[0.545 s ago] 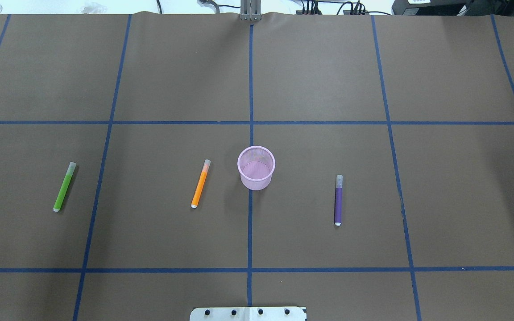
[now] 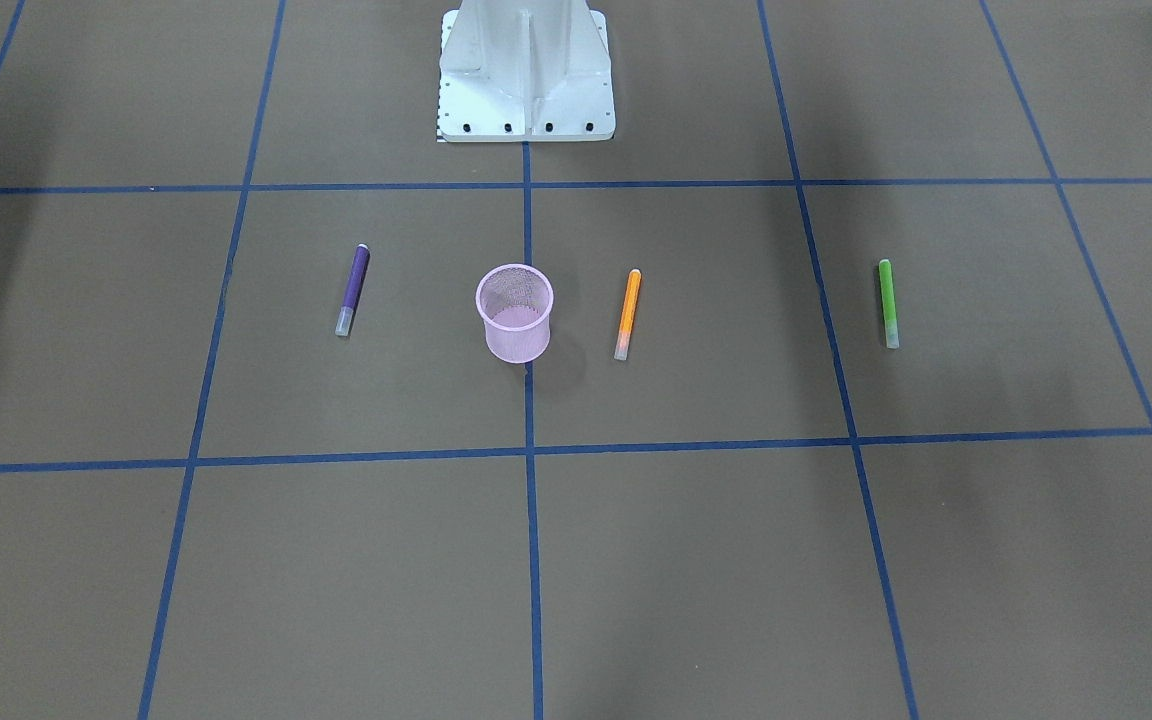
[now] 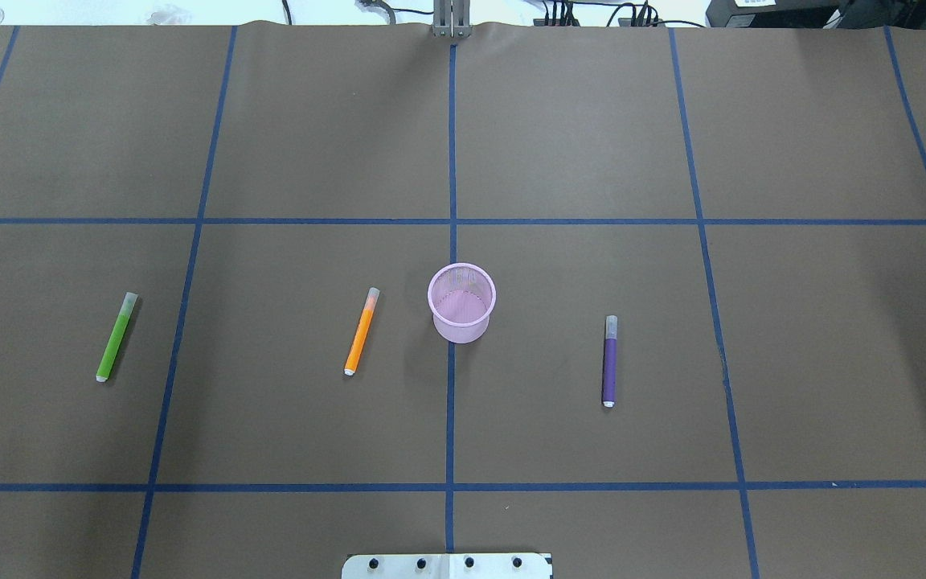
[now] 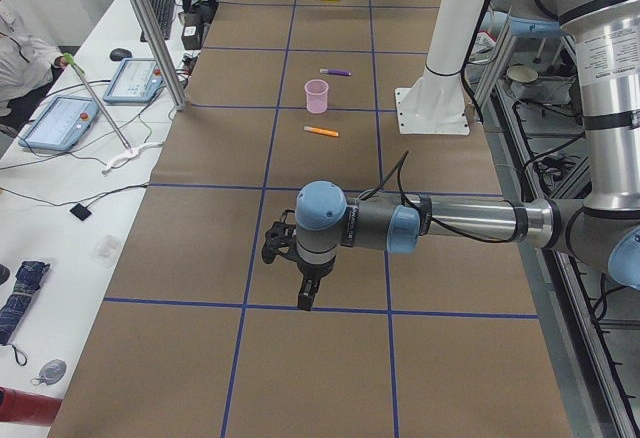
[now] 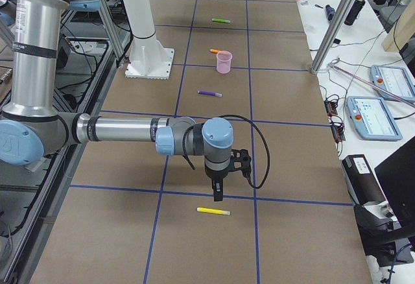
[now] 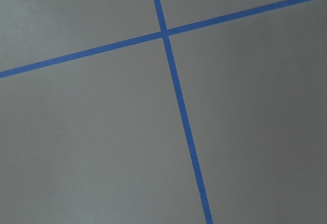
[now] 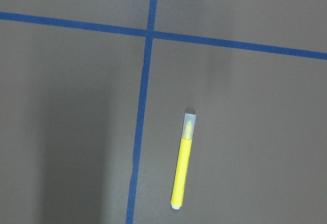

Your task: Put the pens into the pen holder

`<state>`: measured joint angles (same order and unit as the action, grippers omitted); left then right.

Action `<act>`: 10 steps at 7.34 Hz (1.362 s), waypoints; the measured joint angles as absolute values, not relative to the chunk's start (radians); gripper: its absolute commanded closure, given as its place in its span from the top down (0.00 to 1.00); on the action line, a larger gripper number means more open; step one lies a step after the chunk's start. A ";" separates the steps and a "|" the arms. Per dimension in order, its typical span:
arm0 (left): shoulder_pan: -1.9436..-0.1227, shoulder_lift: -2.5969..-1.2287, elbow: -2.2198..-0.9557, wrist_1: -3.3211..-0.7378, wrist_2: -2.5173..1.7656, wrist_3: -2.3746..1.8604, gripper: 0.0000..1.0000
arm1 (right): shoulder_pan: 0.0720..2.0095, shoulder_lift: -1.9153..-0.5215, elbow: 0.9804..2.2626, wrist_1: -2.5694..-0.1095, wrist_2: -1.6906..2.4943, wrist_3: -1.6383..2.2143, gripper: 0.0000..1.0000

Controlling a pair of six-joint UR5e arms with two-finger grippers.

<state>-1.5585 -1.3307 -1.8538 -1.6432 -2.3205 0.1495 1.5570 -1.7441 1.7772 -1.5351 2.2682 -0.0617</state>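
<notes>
The right gripper [image 5: 217, 197] hangs point-down over the table [image 3: 310, 145] near its right end. It shows only in the side view, so whether its jaws stand wide or narrow cannot be told. Nothing appears to be in it. Just beside it on the paper lies the yellow pen [image 7: 183, 165], flat, close to a crossing of the blue tape lines [image 7: 149, 32]. The left gripper [image 4: 305, 298] is likewise seen only from the side, its opening not readable, and it hovers toward the left end. Its wrist camera shows only bare paper and tape, with no pen in sight. The pen holder [image 3: 461, 330] stands upright at about the middle of the table, on the centre tape line, and looks empty. The orange pen [image 3: 359, 338] is near it on the left-arm side, the green pen [image 3: 114, 342] is farther toward the left end, and the purple pen [image 3: 609, 370] lies on the right-arm side. All four are outside the cup, so the collecting is likely only starting. The likeliest trouble is the slim round yellow pen rolling or skidding away if the fingers close off-centre, or the tips scraping the paper on a low descent. After the long carry, a pen striking the rim could tip the light mesh cup.
</notes>
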 measured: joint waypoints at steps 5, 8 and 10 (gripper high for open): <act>-1.563 -1.413 -1.884 -1.650 -2.316 0.137 1.00 | 1.558 -1.734 1.779 -1.238 2.268 -0.054 1.00; -1.565 -1.523 -1.867 -1.682 -2.319 0.138 1.00 | 1.558 -1.769 1.739 -1.148 2.271 -0.051 1.00; -1.565 -1.533 -1.869 -1.687 -2.322 0.139 1.00 | 1.557 -1.778 1.646 -1.060 2.269 0.039 0.98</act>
